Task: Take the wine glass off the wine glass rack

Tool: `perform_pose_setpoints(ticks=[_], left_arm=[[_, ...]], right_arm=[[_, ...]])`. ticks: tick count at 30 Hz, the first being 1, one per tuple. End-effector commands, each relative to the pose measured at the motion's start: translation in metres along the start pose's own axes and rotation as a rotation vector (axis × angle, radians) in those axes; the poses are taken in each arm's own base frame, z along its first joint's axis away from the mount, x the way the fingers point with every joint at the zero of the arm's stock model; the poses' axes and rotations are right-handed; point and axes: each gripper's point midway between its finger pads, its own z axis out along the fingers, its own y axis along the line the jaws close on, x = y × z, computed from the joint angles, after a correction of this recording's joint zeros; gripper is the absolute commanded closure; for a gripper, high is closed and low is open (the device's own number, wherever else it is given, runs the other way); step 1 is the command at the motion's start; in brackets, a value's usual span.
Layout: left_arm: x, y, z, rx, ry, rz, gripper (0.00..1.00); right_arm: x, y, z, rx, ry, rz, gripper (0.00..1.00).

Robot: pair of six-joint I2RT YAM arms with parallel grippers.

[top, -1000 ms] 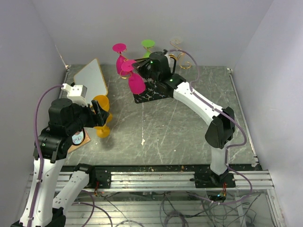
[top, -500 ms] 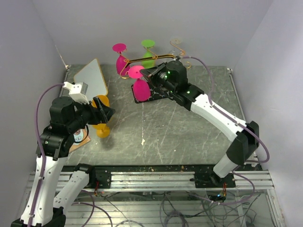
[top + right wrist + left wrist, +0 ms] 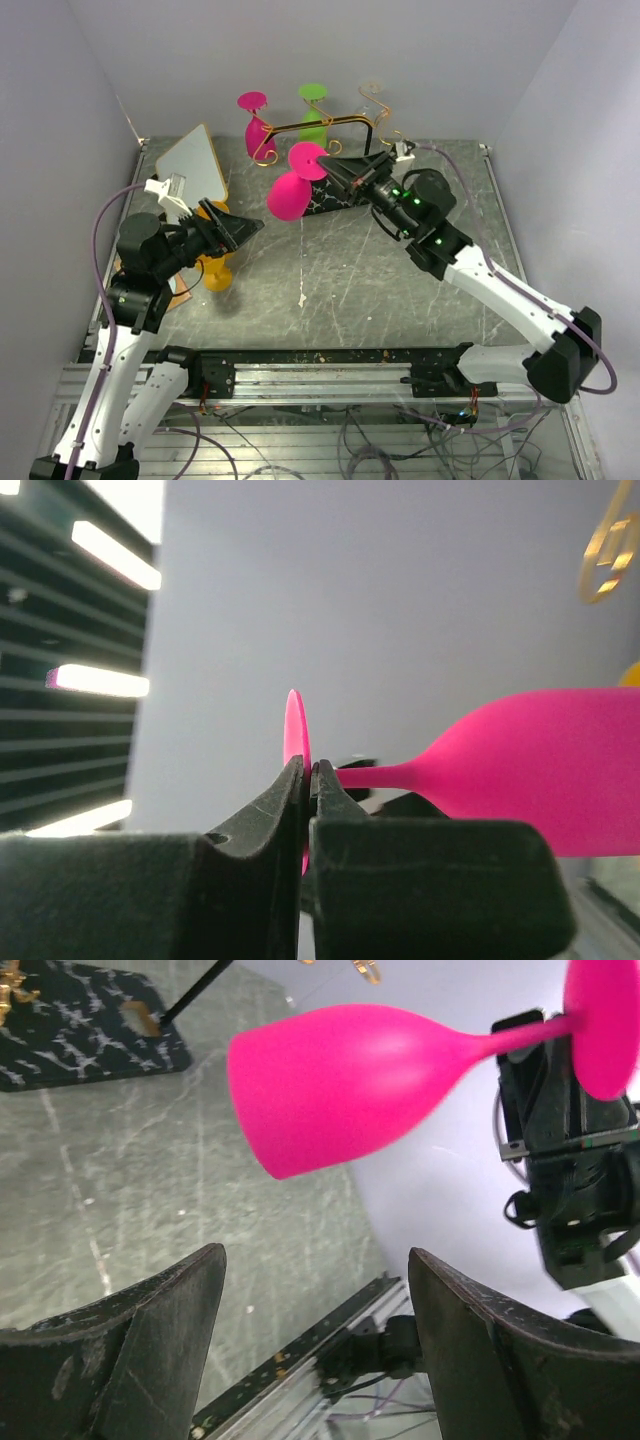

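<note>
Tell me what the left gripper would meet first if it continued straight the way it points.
Probably the bowl of the pink plastic wine glass, held by the right gripper; depth is unclear.

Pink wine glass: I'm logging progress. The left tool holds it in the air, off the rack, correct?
Not quite. The right tool holds the pink wine glass in the air, off the wine glass rack; the left tool is open and empty. The top external view shows it.

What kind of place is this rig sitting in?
Probably a lab test cell, not a home: plain pale walls box in a grey tabletop, an aluminium rail with loose cables runs along its near edge, and the wine glass rack holds coloured glasses.
</note>
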Motion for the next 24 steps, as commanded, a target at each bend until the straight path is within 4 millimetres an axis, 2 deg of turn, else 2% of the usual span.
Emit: perform_pose_setpoints(ticks=[1,5,6,9,13,17,21,24], left_arm=[[-0.016,-0.044,-0.007,0.211,-0.079,-0.080,0.16],[-0.018,-0.054,-0.007,0.295,-0.091,-0.149,0.15],[-0.018,-0.057,-0.007,0.322,-0.094,-0.165,0.15],[-0.018,-0.067,-0.010,0.420,-0.099,-0.216,0.17],[-0.020,-0.082,-0.021,0.552,-0.115,-0.264,0.25],[-0.021,-0.091,-0.030,0.632,-0.124,-0.281,0.44],[-0.021,-0.094,-0.034,0.652,-0.129,-0.291,0.70],[-0.020,-0.091,-0.033,0.633,-0.125,-0.295,0.87]], right_arm=[[0.006,0.060,-0.031,-0.236,0.051,0.140,1.00],[0.018,0.073,-0.043,-0.305,0.145,0.227,1.00],[0.022,0.065,-0.044,-0.295,0.165,0.243,1.00],[0.026,0.067,-0.049,-0.321,0.202,0.269,1.00],[0.025,0.060,-0.051,-0.328,0.197,0.304,1.00],[0.022,0.048,-0.050,-0.319,0.182,0.326,1.00],[0.020,0.041,-0.048,-0.305,0.156,0.306,1.00],[0.017,0.029,-0.045,-0.244,0.114,0.249,0.90]])
